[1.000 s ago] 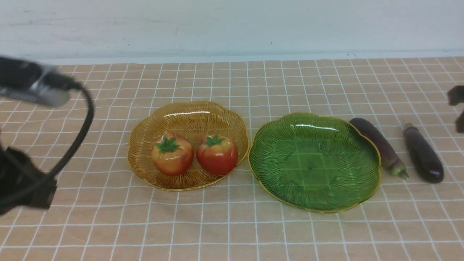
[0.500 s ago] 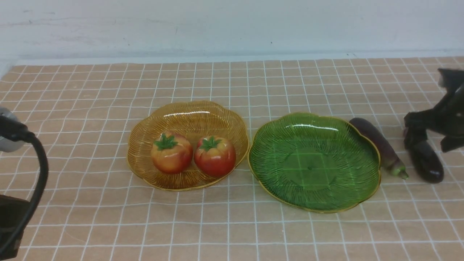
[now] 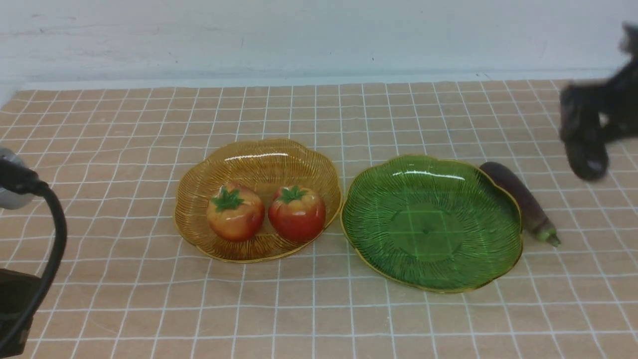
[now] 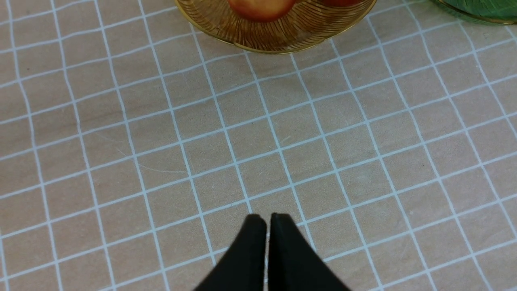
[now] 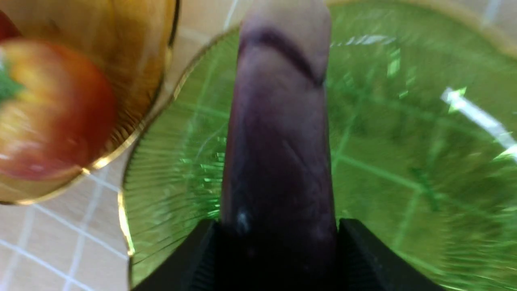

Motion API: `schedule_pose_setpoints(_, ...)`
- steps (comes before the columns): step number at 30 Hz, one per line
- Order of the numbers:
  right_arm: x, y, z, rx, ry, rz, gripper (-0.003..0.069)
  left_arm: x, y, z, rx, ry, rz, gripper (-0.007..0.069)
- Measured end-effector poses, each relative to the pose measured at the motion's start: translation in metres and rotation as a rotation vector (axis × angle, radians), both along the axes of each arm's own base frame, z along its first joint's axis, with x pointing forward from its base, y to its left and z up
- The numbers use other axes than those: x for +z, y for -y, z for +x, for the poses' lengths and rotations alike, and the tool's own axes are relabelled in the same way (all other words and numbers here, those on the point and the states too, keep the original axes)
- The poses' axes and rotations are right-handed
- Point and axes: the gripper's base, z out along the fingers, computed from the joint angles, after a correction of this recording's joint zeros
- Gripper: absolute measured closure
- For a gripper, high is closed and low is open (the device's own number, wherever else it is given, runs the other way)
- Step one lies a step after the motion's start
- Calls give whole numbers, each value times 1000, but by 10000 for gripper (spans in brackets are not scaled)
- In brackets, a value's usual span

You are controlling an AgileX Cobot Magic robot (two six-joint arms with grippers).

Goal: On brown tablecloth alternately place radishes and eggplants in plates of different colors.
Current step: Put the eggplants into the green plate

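We see the right claw, closed on an eggplant, now lifted off the cloth at two o'clock of the green plate; we judge the eggplant transfer begun. The left claw is shut, holding nothing.

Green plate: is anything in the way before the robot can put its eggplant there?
Nothing visible blocks the green plate. The eggplant in the right gripper is lifted; the other eggplant lies beside the plate, low on the cloth.
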Motion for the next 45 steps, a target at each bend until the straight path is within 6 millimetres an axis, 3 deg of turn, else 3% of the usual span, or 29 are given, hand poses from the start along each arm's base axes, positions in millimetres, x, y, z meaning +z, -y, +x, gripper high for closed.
schedule_pose_setpoints(3,-17,-17,-2,5,-31,-38,259,-1,0,-1,-1,-9,2,628)
schedule_pose_setpoints(9,-9,-19,-2,9,-38,-54,111,-1,0,-1,-1,-10,2,628)
schedule_pose_setpoints(16,24,-10,7,43,58,-187,104,-1,0,-1,-2,-11,1,628)
schedule_pose_setpoints(20,44,8,14,11,149,-272,194,-1,0,-1,-4,-19,4,628)
schedule_pose_setpoints(24,53,39,20,-63,165,-311,352,-2,0,-3,-9,-41,11,628)
schedule_pose_setpoints(29,52,80,29,-171,129,-273,570,-3,-1,-5,-17,-58,20,628)
schedule_pose_setpoints(31,49,97,33,-224,105,-236,629,-3,-1,-5,-16,-58,21,628)
schedule_pose_setpoints(34,40,115,38,-277,68,-184,655,-3,-1,-5,-17,-59,21,628)
schedule_pose_setpoints(37,29,128,43,-292,40,-181,638,-3,-1,-5,-17,-59,21,628)
schedule_pose_setpoints(40,14,131,48,-276,12,-192,564,-3,-1,-5,-17,-59,21,628)
schedule_pose_setpoints(45,-17,129,56,-261,-56,-190,377,-3,-1,-5,-17,-59,21,628)
